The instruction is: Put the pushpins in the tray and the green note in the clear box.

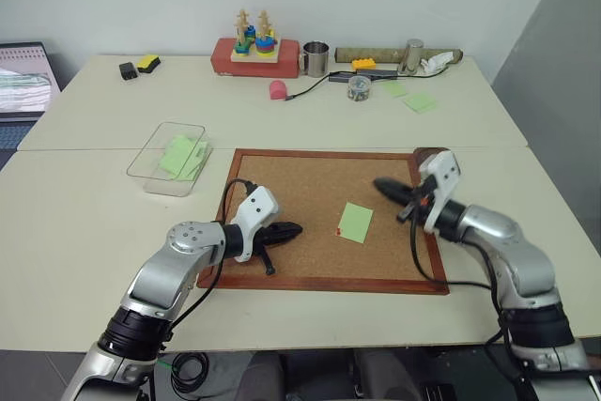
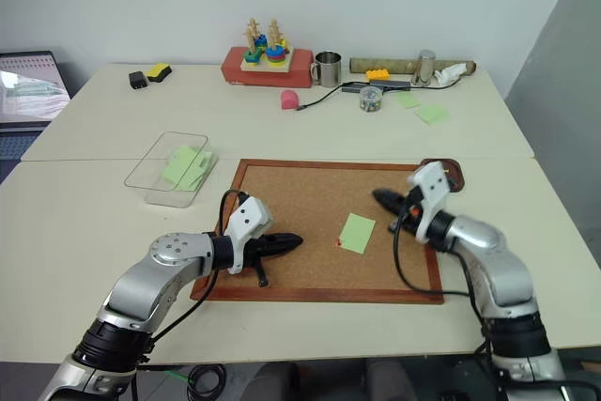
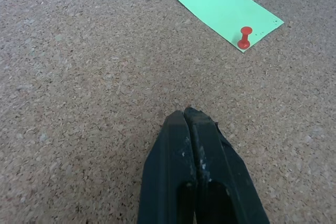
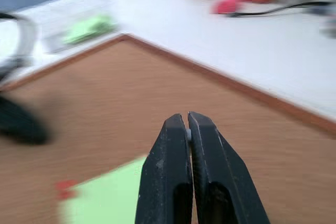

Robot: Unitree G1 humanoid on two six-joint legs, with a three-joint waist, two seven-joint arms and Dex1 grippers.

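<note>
The light green square paper note (image 1: 355, 223) lies mid-corkboard (image 1: 310, 185), a red plastic-headed pushpin (image 3: 244, 37) at its near-left corner. Both grippers, left (image 1: 289, 230) and right (image 1: 383, 186), are closed. Right may hold something tiny; slipping risks losing it.

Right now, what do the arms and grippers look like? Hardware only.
Both arms are silver-grey metal with black joint rings near the base. Each wrist carries a white housing, and a black cable loops from it along the forearm. The left gripper and right gripper each have two black tapered fingers, lightly scuffed with pale specks.
</note>
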